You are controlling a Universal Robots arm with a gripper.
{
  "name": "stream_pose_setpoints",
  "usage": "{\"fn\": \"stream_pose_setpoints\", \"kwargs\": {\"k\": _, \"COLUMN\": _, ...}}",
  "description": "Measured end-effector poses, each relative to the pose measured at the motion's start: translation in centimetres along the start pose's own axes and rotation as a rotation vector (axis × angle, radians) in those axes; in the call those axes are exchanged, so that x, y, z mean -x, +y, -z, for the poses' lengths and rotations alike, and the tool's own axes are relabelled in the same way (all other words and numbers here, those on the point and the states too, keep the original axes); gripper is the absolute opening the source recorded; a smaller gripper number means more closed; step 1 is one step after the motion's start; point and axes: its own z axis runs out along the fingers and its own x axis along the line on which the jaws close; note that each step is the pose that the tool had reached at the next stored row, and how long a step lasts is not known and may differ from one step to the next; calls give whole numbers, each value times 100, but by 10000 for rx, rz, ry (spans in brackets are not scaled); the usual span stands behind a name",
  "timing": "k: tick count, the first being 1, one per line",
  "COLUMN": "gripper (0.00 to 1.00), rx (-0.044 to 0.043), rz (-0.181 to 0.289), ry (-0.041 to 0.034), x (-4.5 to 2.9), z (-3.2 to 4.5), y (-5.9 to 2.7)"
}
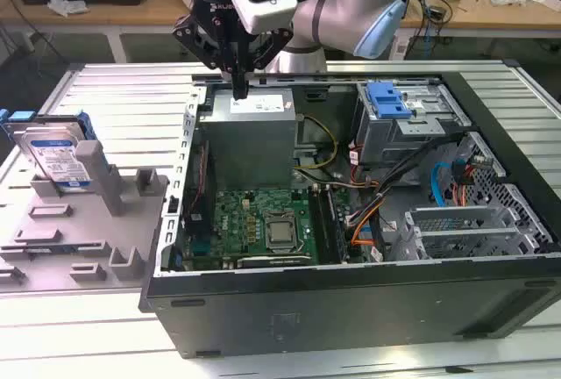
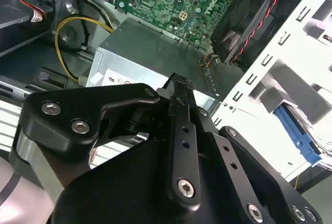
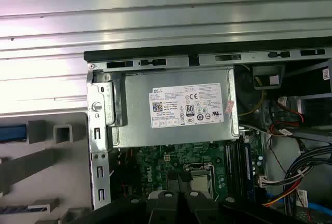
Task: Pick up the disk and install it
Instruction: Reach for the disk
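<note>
Above the single power supply [image 1: 254, 125], at the far side of the open computer case [image 1: 351, 309], hangs the one gripper [image 1: 238, 88] — its two fingers pressed together into one narrow tip, with nothing between them. Whether that tip touches the power supply's lid cannot be told. In the second wrist view one finger [image 2: 181, 130] lies edge-on and hides its partner behind it.

Beyond the power supply the case holds one green motherboard [image 1: 254, 217] and one grey drive cage [image 1: 412, 129] with one blue bracket [image 1: 387, 98] on top. The orange, blue and yellow cables beside the cage are too tangled to count.

One disk [image 1: 60, 158] stands upright in one grey fixture [image 1: 88, 239] on the slatted table [image 1: 114, 98], outside the case on the exterior view's left and well apart from the gripper. A grey post of the fixture covers its lower corner — and in the second wrist view just a blue rail and a sliver of silver show, cut off at the frame edge.
</note>
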Motion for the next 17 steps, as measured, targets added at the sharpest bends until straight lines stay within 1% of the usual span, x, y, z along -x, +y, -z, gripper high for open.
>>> {"fn": "stream_pose_setpoints", "kwargs": {"k": 13, "gripper": 11, "rx": 0, "rz": -1, "ry": 0, "x": -4, "z": 0, "y": 0}}
{"fn": "stream_pose_setpoints", "kwargs": {"k": 15, "gripper": 11, "rx": 1, "rz": -2, "ry": 0, "x": -21, "z": 0, "y": -2}}
{"fn": "stream_pose_setpoints", "kwargs": {"k": 17, "gripper": 11, "rx": 1, "rz": -1, "ry": 0, "x": -68, "z": 1, "y": -5}}
